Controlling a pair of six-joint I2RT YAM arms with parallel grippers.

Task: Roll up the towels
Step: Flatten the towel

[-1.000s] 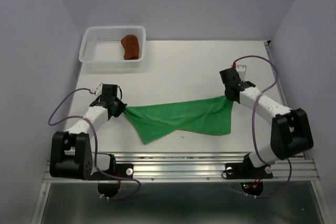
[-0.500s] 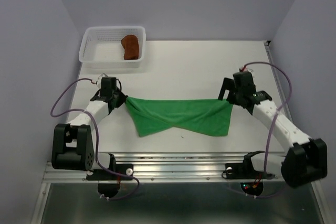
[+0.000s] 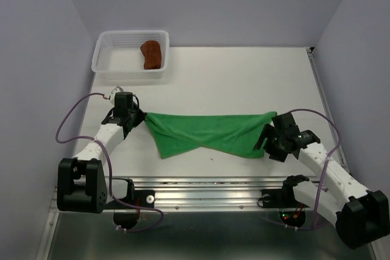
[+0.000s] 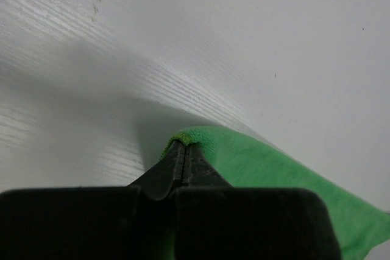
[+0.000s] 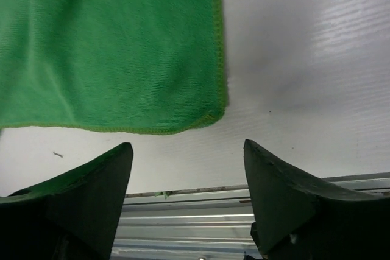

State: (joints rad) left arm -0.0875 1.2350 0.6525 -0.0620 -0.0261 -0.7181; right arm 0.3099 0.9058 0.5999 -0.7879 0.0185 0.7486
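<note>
On the table (image 3: 231,77), nearer the arms than the white basket (image 3: 100,60) and off to its right, a green towel (image 3: 210,132) lies spread out, partly folded over itself. The left gripper (image 4: 184,150) is clamped on the towel corner closest to the basket, fingers pressed together over the hem. The right gripper (image 5: 186,150) hangs at the corner farthest from the basket, fingers spread wide, holding nothing. Inside the basket lies a rolled brown towel (image 3: 152,54).

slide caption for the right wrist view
Open right tool above a corner of the green cloth towel on the white table
</note>
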